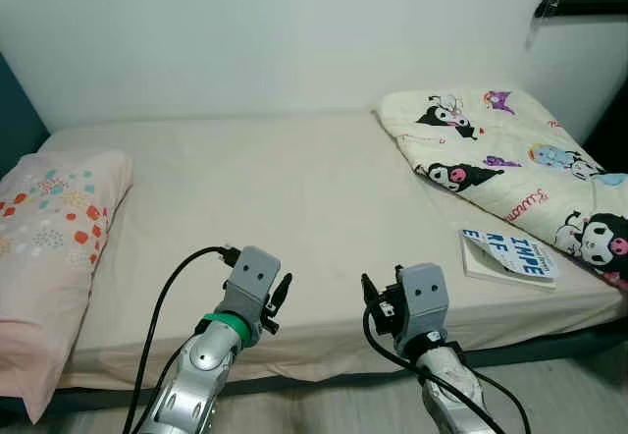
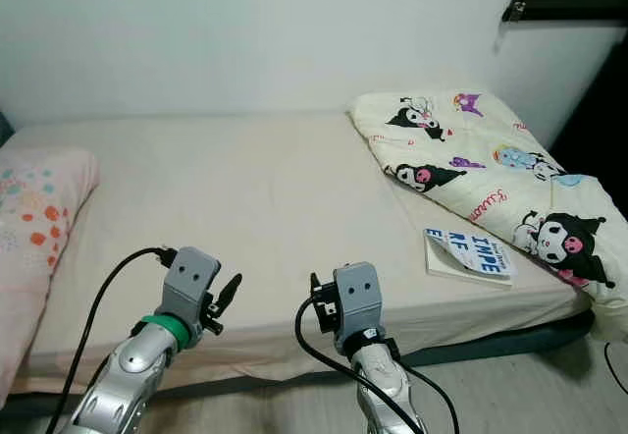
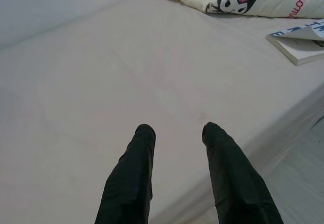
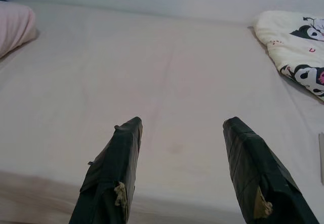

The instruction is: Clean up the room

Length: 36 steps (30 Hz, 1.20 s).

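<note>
- Pillow [image 1: 49,247] is at the bed's left edge, pinkish with orange and teal dots, and it droops a bit over the near left corner.
- Bed [image 1: 275,208] has a plain cream sheet and runs right up to the white wall along its far edge. The middle is bare sheet, a little wrinkled.
- Left claw [image 3: 177,133] hovers over the near edge of the bed, left of centre. Its two black fingers are spread apart with nothing between them, tips well above the sheet as far as I can tell.
- Right claw [image 4: 182,125] is also at the near edge, about the middle and just right of the left one. Fingers are spread wide and holding nothing, with some worn tape on the tips.
- Book [image 1: 508,254] lies flat on the sheet near the bed's near right corner, white cover with big blue letters, just beside the blanket's edge. Well apart from both claws.
- Blanket [image 1: 510,159] is bunched up over the bed's right side, from the far right corner down to the near right edge. Cream with black-and-pink cartoon characters.
</note>
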Tool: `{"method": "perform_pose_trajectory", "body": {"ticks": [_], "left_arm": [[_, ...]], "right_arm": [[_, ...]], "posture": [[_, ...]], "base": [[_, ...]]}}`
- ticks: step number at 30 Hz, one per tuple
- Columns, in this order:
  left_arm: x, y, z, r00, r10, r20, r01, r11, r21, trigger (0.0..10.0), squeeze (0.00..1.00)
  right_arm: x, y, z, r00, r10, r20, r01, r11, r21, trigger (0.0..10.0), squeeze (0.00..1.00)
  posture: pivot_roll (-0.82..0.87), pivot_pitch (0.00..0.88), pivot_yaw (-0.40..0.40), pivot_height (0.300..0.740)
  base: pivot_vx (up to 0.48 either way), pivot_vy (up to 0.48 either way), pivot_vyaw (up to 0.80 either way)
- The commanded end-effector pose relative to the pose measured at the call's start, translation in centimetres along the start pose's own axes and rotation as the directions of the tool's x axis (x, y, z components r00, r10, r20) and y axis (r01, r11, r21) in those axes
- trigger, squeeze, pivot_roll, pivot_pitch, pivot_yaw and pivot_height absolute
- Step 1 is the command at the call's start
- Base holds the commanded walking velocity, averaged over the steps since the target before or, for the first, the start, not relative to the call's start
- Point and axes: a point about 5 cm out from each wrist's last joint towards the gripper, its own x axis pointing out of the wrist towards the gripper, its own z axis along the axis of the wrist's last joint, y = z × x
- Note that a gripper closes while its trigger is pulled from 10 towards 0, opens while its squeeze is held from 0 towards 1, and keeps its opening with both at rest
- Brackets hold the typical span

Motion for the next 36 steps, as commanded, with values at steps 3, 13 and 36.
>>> {"method": "perform_pose_trajectory", "body": {"ticks": [3,13,36], "left_arm": [[-0.24,-0.16,-0.47,1.000,-0.011,-0.013,0.011,1.000,0.007,10.0,0.00],[-0.24,-0.14,-0.42,1.000,-0.009,-0.007,0.009,1.000,0.010,10.0,0.00],[-0.22,-0.02,-0.49,1.000,-0.003,-0.008,0.003,1.000,0.012,10.0,0.00]], "right_arm": [[-0.28,0.19,-0.38,1.000,0.001,-0.017,-0.001,1.000,0.014,10.0,0.00],[-0.31,0.22,-0.41,1.000,0.008,-0.018,-0.008,1.000,0.013,10.0,0.00],[-0.35,0.43,-0.38,1.000,0.019,-0.018,-0.018,1.000,0.014,10.0,0.00]], "posture": [[-0.11,0.058,0.049,0.715],[-0.11,0.055,0.048,0.715],[-0.12,0.053,0.049,0.715]], "base": [[0.000,0.000,0.00],[0.000,-0.324,0.00],[0.000,-0.306,0.00]]}}
